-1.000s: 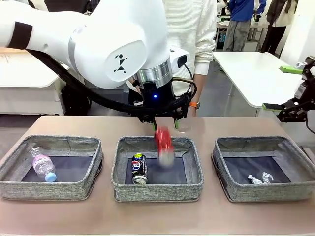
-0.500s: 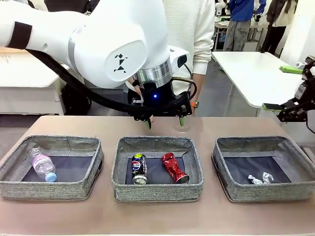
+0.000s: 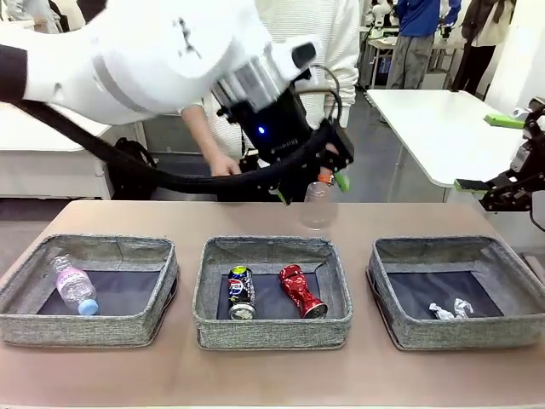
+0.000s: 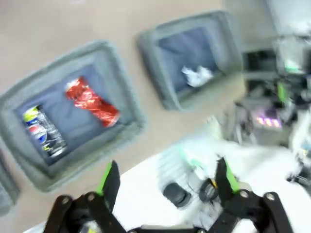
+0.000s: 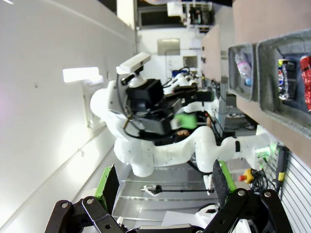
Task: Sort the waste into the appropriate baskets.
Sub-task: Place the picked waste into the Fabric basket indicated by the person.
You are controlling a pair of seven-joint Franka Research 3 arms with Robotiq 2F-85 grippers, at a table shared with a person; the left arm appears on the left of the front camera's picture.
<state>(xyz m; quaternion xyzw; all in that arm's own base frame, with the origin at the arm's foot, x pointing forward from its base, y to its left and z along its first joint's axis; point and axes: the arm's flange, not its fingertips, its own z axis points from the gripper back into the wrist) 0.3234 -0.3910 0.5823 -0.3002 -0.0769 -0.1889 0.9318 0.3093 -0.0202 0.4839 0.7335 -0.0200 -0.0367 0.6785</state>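
Note:
My left gripper [image 3: 311,189] hangs open and tilted above the table's far side, just over a clear plastic cup [image 3: 317,209] standing behind the middle basket [image 3: 272,321]. That basket holds a crushed red can [image 3: 300,290] and a dark blue-black can [image 3: 241,292]. The blurred left wrist view shows my open left gripper [image 4: 166,175], with the red can [image 4: 92,101] and the dark can [image 4: 43,135] below it. A clear bottle [image 3: 75,285] lies in the left basket [image 3: 85,328]. White scraps [image 3: 450,310] lie in the right basket [image 3: 460,332]. My right gripper [image 3: 485,153] stands open at the right edge.
A person stands at the far side, one hand [image 3: 223,164] low near the table edge behind my left arm. The tabletop in front of the three baskets is bare. The right wrist view looks sideways past the open right gripper [image 5: 164,184] at the baskets' ends.
The red can dropped from my left gripper and came to rest in the middle basket. My left arm then rose and swung right, tilting. The person's hand came into view.

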